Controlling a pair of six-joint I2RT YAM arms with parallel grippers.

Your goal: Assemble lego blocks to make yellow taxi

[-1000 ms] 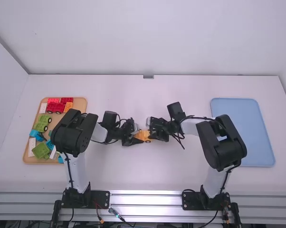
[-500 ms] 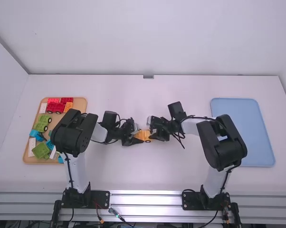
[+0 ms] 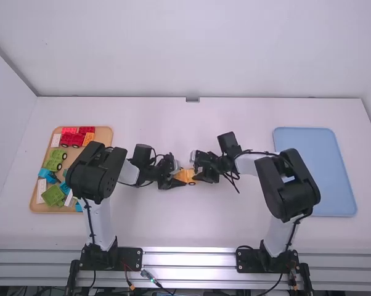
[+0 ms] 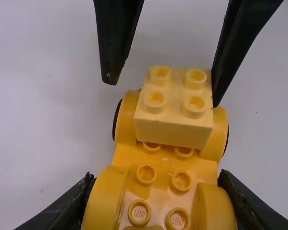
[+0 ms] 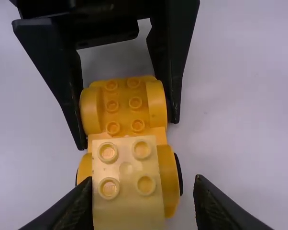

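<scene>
Near the table's middle, my left gripper and right gripper face each other across an orange-yellow wheeled base. In the left wrist view my left gripper is shut on the rounded fenders at one end of this base. A paler yellow two-by-two block sits across the other end, between the wheels. My right gripper stands open around that block: one finger is against its side, the other is apart from it. Whether the block is fully seated I cannot tell.
An orange-brown tray at the left holds red, green, blue, white and orange pieces, partly behind the left arm. A blue tray lies at the right, beside the right arm's elbow.
Compared with one second ago, my right gripper has shifted very slightly to the right, baring a little more of the base. My left gripper and the base have kept still.
</scene>
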